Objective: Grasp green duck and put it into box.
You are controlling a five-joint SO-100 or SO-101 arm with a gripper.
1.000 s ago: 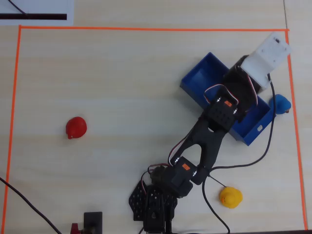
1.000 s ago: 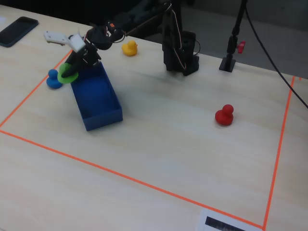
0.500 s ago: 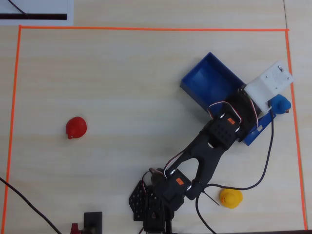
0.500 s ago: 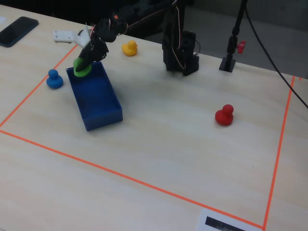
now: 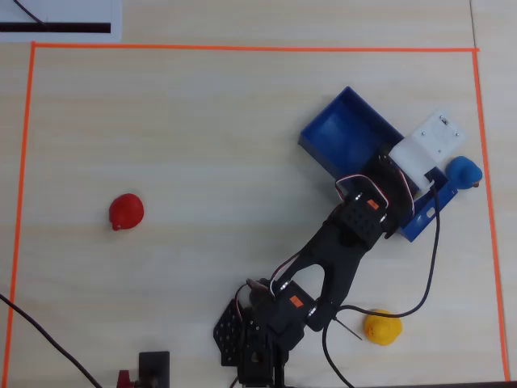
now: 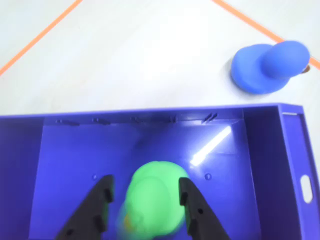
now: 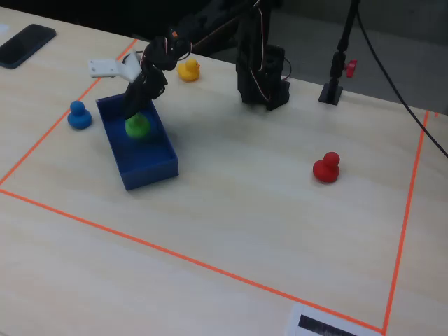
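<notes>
Blue duck: the blue duck (image 7: 78, 116) sits on the table far left in the fixed view, just outside the box, near the orange tape line (image 7: 42, 143). In the wrist view it (image 6: 267, 66) is past the far wall, up at the right.

Blue box: the box (image 7: 155, 168) is a long blue tray lying flat on the table. Its low wall (image 6: 150, 114) runs across the wrist view. A small hole (image 6: 306, 182) shows in the short end at the right.

Green duck: the green duck (image 7: 137, 126) is inside the box, in the half nearer the arm. In the wrist view it (image 6: 152, 200) is blurry and fills the gap between the two fingers. I cannot tell if it rests on the box floor.

Gripper: the gripper (image 6: 145, 212) points down into the box. Its black fingers (image 6: 192, 210) stand apart, one on each side of the green duck. I cannot tell if they press on it or have let go.

Yellow duck: the yellow duck (image 7: 187, 70) sits on the table behind the box, well apart from it.

Arm base: the black base (image 7: 263, 84) stands at the back of the table.

Red duck: the red duck (image 7: 326, 168) sits alone far to the right.
</notes>
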